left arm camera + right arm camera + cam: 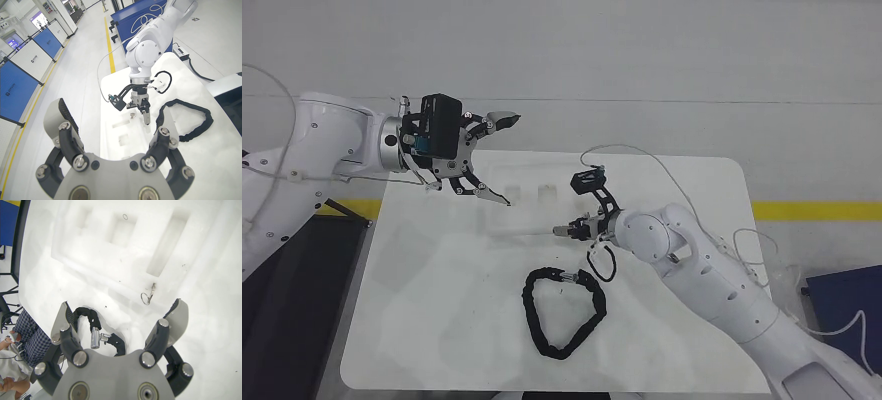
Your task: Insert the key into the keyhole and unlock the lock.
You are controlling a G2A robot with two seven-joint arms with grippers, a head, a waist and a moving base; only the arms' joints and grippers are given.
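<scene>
Pale glossy floor (79,62) with a yellow line (111,56) stretches far beyond the left claw (113,111). Blue-and-white barrier panels (17,91) stand well off to one side of it. A blue wheeled cabinet (122,24) stands past the white counter (189,85).

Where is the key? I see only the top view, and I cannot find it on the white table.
Observer: In the right wrist view the key stands upright in the white tray, just past the end of a long recess.
Operator: Does the right gripper hold anything?
Observer: No. The right gripper is open and empty. The key stands ahead of it, not between its fingers.
Operator: And how does the lock lie?
Observer: The silver lock cylinder lies on its side on the table. One end of the black chain meets it at its end, the other at its side.
</scene>
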